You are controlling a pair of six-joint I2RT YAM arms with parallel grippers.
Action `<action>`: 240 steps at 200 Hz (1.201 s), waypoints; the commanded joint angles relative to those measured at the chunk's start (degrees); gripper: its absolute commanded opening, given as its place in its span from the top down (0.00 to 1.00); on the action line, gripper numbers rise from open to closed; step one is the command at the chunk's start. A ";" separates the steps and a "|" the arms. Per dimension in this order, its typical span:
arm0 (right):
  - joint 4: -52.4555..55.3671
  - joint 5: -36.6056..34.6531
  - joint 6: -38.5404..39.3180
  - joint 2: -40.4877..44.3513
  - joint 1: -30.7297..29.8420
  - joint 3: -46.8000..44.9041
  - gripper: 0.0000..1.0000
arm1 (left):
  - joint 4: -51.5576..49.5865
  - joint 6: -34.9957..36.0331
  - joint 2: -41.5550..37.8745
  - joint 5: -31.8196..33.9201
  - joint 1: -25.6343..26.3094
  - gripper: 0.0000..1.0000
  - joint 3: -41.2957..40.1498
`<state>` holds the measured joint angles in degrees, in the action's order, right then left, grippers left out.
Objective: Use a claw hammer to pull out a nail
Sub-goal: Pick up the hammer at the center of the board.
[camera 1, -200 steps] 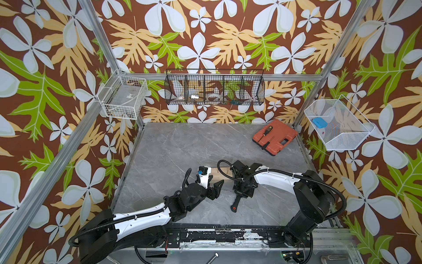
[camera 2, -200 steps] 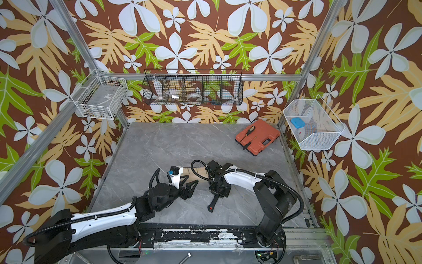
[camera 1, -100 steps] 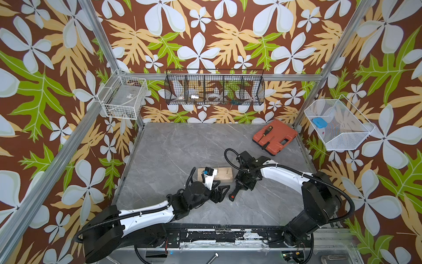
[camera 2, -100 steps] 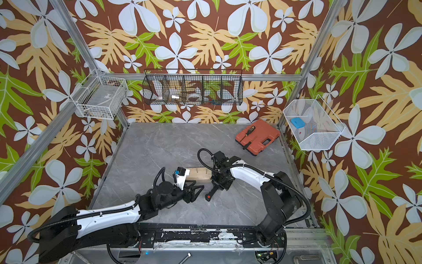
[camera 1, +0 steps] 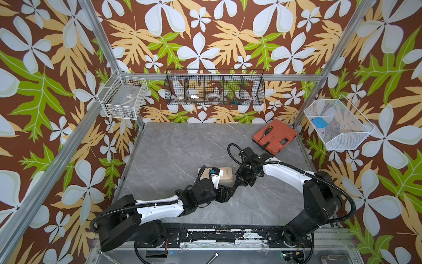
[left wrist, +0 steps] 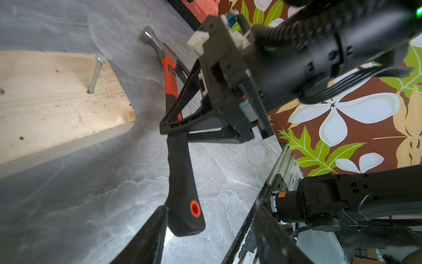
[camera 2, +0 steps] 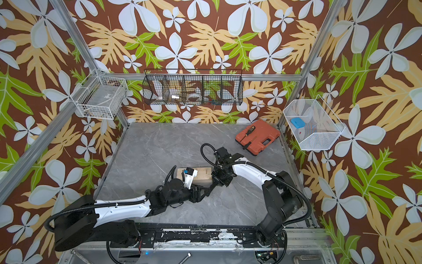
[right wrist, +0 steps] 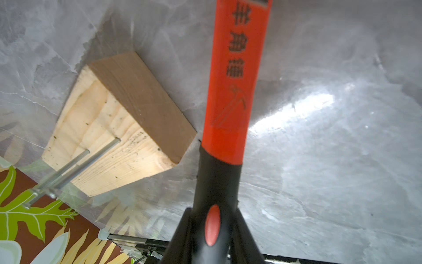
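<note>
Claw hammer (left wrist: pixel 180 173) low over the bench (camera 1: pixel 182 148) near its front-middle, just off the wooden block (camera 1: pixel 227 174) end nearest the right arm, right gripper (left wrist: pixel 170 128) pinched where orange shaft meets black grip, left gripper (left wrist: pixel 209 208) spread around the handle's butt, nail (left wrist: pixel 96 73) standing in the block

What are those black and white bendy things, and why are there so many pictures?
They are two robot arms, a left arm and a right arm, working on a grey table. Two pictures look down from above. The two others come from small cameras on the arms' wrists. On the table lie a wood block with nails sticking out of it, and an orange case with a screwdriver on top. The right jaws are shut on a hammer, gripping its handle. The left jaws stand open, either side of the handle's end.
</note>
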<state>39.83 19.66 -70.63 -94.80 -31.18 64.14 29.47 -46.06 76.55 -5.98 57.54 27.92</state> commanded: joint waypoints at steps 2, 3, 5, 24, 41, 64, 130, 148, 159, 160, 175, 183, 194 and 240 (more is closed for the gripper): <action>-0.87 0.20 2.19 -0.55 0.11 1.07 0.84 | 5.31 -6.23 1.89 -3.00 -0.03 0.38 -0.49; -0.89 0.20 2.22 -0.55 0.13 1.08 0.84 | 5.41 -6.32 1.96 -2.99 -0.04 0.38 -0.49; -0.90 0.25 2.24 -0.62 0.15 1.08 0.84 | 5.59 -6.49 2.05 -2.99 0.01 0.37 -0.56; -1.39 0.64 2.25 -0.47 0.50 0.87 0.84 | 6.74 -8.62 2.24 -1.87 0.02 0.36 -1.44; -1.56 0.70 2.27 -0.38 0.59 0.89 0.84 | 9.04 -10.51 2.11 -1.08 -0.02 0.36 -2.55; -1.77 0.90 2.36 -0.55 0.77 0.73 0.84 | 11.90 -12.73 3.45 -1.44 -0.02 0.35 -3.02; -2.98 1.60 1.73 0.15 0.77 -0.57 0.84 | 18.63 -15.87 7.72 -1.23 0.02 0.45 -3.05; -3.31 1.71 1.46 0.44 0.77 -0.93 0.85 | 19.57 -15.91 8.37 -0.35 -0.01 0.49 -2.70; -3.27 1.71 1.37 0.50 0.83 -1.03 0.84 | 20.46 -16.16 9.23 -0.59 0.00 0.51 -2.36; -3.27 1.70 1.37 0.50 0.85 -1.03 0.84 | 20.50 -16.21 9.32 -0.64 0.02 0.51 -2.31; -3.54 1.92 1.11 0.68 0.94 -1.29 0.84 | 21.26 -16.34 10.59 -1.68 -0.06 0.53 -1.62; -3.69 1.93 1.02 0.67 0.94 -1.29 0.84 | 21.33 -16.26 11.04 -2.01 0.00 0.53 -1.26; -3.71 1.97 1.02 0.67 1.03 -1.14 0.85 | 21.40 -16.25 11.33 -2.06 0.01 0.54 -1.05; -3.89 1.96 1.02 0.67 1.03 -1.56 0.85 | 23.34 -16.45 12.43 -1.58 -0.22 0.62 -1.12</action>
<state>37.36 21.23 -69.04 -94.24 -30.04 62.89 46.50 -61.84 88.58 -7.11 57.54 26.28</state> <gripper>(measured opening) 0.239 0.404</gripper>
